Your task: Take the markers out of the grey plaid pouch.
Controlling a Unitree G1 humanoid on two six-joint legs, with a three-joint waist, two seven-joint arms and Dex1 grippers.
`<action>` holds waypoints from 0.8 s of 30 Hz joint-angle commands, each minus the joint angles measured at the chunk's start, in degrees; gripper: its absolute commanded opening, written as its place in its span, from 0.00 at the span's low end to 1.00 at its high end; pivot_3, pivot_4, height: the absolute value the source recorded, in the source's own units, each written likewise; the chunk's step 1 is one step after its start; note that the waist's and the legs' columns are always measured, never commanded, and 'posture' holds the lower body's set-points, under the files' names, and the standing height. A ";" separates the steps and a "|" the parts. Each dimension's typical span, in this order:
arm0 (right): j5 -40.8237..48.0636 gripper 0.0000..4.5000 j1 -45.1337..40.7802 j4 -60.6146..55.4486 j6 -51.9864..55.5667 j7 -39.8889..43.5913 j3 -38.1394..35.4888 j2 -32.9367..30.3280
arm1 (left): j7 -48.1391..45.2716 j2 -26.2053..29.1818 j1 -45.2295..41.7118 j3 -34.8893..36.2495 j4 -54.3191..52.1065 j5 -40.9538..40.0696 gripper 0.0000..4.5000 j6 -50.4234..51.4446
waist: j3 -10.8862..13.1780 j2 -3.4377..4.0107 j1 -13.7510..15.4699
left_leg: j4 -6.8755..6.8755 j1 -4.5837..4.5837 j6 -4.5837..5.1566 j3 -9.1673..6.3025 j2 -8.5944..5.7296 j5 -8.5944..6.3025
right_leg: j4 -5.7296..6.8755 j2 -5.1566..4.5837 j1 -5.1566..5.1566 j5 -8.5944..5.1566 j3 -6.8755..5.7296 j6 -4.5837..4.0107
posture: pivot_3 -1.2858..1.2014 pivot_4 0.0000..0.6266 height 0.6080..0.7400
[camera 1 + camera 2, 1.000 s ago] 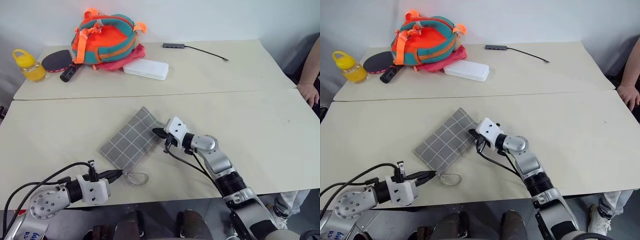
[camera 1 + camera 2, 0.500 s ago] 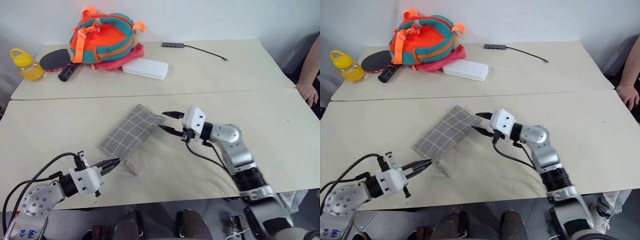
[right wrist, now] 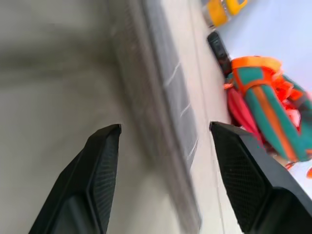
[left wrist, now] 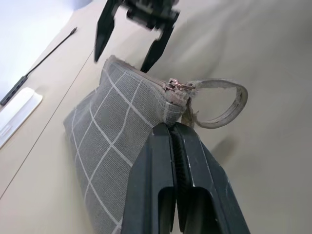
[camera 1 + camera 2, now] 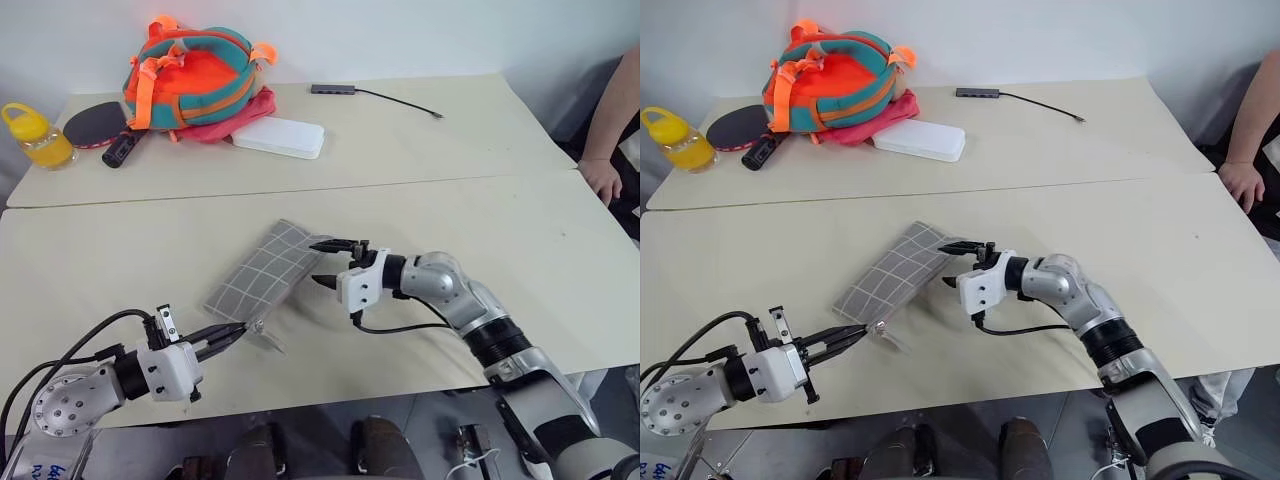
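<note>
Two grippers flank the pouch (image 5: 265,276), which lies tilted near the tabletop's (image 5: 520,230) front edge. The left gripper (image 5: 232,334) is clamped on its looped corner, lifting that end. The right gripper (image 5: 327,262) hovers spread at the far end, untouching.
</note>
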 commanded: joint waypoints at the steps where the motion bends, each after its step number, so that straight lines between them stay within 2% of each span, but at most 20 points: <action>1: -1.55 0.64 -1.70 1.70 -0.62 -2.36 1.08 0.92 | -0.40 -0.01 0.33 1.17 -2.42 -1.99 0.00 -1.49 | 0.00 0.00 0.01 | 0.01 0.00 0.00 0.00 0.00 0.00 | 0.00 0.00 0.00 0.00 0.01 0.00 | 0.52 0.24 1.00; 3: -1.11 0.55 -2.09 2.63 0.08 -2.60 1.07 1.45 | -0.28 -0.13 0.52 1.34 -2.63 -1.93 0.00 -1.48 | 0.00 0.00 0.01 | 0.01 0.00 0.00 0.00 0.00 0.00 | 0.00 0.00 0.01 0.00 0.01 0.00 | 0.52 0.24 1.00; 9: 1.51 0.09 -2.54 1.46 1.90 -2.80 -0.33 1.36 | -0.10 -0.78 1.50 1.20 -2.99 -4.20 0.00 1.34 | 0.00 0.00 0.02 | 0.01 0.00 0.00 -0.01 0.00 0.00 | 0.01 0.00 0.01 0.00 0.00 0.00 | 0.52 0.24 1.00; 10: 2.36 0.00 -2.42 1.14 2.28 -2.52 -0.81 0.97 | 0.63 -1.23 1.34 1.45 -2.94 -4.21 0.05 1.96 | 0.00 0.00 0.00 | 0.01 0.00 0.00 -0.02 0.00 0.00 | 0.01 0.00 0.01 0.00 0.00 0.00 | 0.52 0.24 1.00; 13: 4.60 0.00 -2.12 0.50 2.71 -0.88 -1.42 -0.67 | 1.76 -1.44 0.57 2.04 -2.93 -2.84 0.21 3.01 | 0.00 0.00 0.02 | 0.01 0.00 0.00 -0.02 0.01 0.00 | 0.01 0.00 0.01 0.00 0.00 0.00 | 0.52 0.24 1.00; 16: 7.92 0.00 -1.91 -0.70 4.29 1.61 -2.26 -1.92 | 3.19 -1.54 -1.38 2.29 -1.54 2.05 0.42 -0.42 | 0.00 0.00 0.11 | 0.02 0.00 0.01 -0.03 0.00 0.00 | 0.00 0.00 0.03 0.00 0.00 0.00 | 0.52 0.24 1.00; 24: 12.21 0.00 -1.55 -3.60 11.68 4.48 -3.85 -1.24 | 4.58 -3.62 -5.73 0.15 1.15 3.02 0.42 -1.64 | 0.00 0.00 -0.03 | 0.02 0.01 0.01 -0.04 0.02 0.00 | 0.02 0.02 0.05 0.00 -0.01 0.00 | 0.52 0.24 1.00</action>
